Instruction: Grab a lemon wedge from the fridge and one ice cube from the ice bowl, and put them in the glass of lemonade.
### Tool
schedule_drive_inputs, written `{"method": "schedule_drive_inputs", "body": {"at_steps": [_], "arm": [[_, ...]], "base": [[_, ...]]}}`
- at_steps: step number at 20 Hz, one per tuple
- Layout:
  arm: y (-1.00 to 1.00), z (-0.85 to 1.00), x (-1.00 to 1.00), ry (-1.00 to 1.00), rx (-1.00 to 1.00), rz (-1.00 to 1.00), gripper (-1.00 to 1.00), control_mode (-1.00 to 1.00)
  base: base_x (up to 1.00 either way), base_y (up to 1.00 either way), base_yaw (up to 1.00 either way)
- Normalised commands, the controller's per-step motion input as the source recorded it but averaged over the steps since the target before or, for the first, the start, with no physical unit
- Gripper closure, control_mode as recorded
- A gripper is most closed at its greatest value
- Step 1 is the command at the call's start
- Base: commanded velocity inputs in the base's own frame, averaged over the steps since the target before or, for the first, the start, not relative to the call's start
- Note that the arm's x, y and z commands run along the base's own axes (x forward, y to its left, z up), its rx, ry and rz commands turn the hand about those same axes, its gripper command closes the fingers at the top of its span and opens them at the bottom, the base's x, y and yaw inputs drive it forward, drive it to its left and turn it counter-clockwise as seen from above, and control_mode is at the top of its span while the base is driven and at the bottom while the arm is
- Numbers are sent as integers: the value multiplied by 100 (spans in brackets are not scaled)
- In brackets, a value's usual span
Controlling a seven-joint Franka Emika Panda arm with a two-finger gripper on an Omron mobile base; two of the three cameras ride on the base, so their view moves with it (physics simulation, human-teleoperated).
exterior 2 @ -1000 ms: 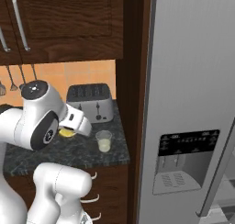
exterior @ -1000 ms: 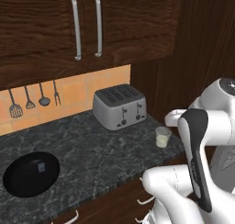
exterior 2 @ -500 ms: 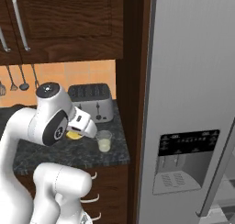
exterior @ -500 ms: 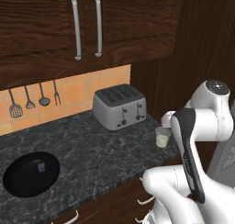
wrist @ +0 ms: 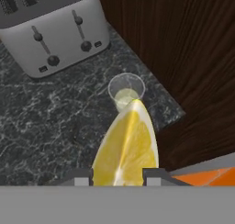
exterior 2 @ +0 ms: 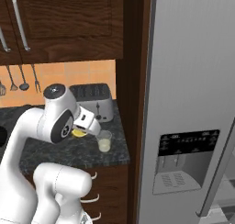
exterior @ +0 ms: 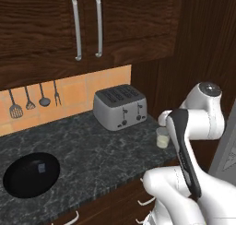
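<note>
Right now my two-finger claw [wrist: 117,177] is clamped on the bright yellow lemon wedge [wrist: 126,145], low in the centre of the hand view. Its tip points at the small clear tumbler of pale lemonade [wrist: 125,91], just above centre on the dark marbled counter [wrist: 41,122]. I should centre the wedge over the rim, then release. Far off, the wide black ice bowl [exterior: 31,173] lies lower left.

The arm swings right across the frame, carrying the gripper [exterior 2: 81,132] and its lemon wedge [wrist: 127,147] closer to the glass of lemonade [exterior 2: 104,141].
</note>
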Motion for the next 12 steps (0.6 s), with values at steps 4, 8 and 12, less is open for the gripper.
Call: {"method": "schedule_drive_inputs", "body": {"at_steps": [4, 8, 12], "arm": [[0, -1, 35, 6, 0, 0, 100, -100], [0, -4, 46, 11, -1, -2, 100, -100], [0, -4, 34, 2, 0, -2, 100, -100]], "base": [[0, 0, 0], [0, 0, 0], [0, 0, 0]]}}
